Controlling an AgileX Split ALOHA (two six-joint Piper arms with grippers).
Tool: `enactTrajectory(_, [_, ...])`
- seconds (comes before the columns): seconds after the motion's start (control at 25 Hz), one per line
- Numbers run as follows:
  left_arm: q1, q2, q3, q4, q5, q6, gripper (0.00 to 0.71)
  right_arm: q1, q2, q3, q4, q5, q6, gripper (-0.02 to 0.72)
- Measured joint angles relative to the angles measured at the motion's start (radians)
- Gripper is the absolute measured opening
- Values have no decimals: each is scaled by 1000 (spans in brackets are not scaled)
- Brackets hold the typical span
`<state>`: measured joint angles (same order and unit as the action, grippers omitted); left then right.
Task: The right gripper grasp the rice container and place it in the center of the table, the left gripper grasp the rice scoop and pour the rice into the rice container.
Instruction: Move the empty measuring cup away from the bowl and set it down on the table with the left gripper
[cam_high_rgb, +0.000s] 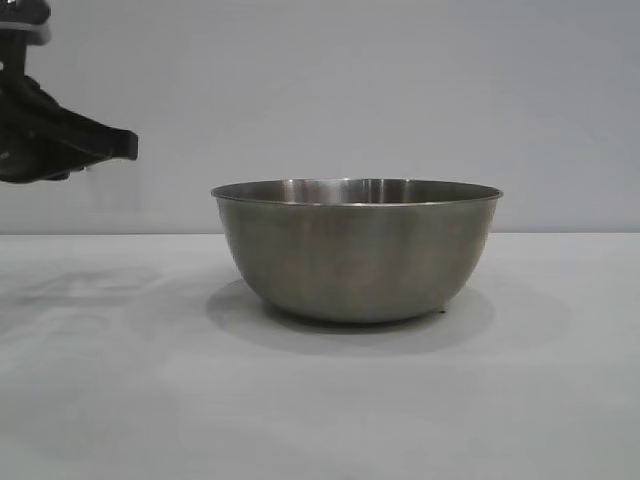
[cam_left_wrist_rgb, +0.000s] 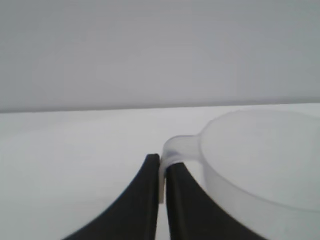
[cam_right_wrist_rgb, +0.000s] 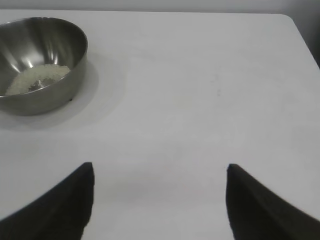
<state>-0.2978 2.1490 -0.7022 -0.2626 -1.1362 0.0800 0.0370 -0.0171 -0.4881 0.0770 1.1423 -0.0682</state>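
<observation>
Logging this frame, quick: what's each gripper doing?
Left gripper: shut on the rice scoop handle.
Right gripper: open, empty.

A bare lab setup: plain white table (cam_high_rgb: 320, 400) against blank grey wall (cam_high_rgb: 400, 90).

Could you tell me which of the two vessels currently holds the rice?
The large stainless-steel bowl holds the white rice; the small clear plastic scoop looks empty.

Plain pale grey wall (cam_high_rgb: 400, 90) across the upper half of the exterior view, bare and evenly lit. Below it, a flat white tabletop (cam_high_rgb: 320, 400) filling the lower half, meeting the wall at a straight horizontal line. Soft, diffuse light, with faint grey smudges of shadow at left centre.
</observation>
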Motion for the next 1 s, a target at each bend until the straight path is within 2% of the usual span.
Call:
enactTrajectory(0.36, [9,44,0,21,-43,-31,0,0,0,0,0,0,0,473])
enactTrajectory(0.64, [9,52,0,46,-16,-31,284,0,0,0,0,0,0,473])
enactTrajectory(0.8, [9,23,31,46,-16,-31,279,0,0,0,0,0,0,473])
enactTrajectory(0.84, [9,6,45,46,-16,-31,321,0,0,0,0,0,0,473])
enactTrajectory(1.0, [9,-70,112,46,-16,-31,305,0,0,0,0,0,0,473])
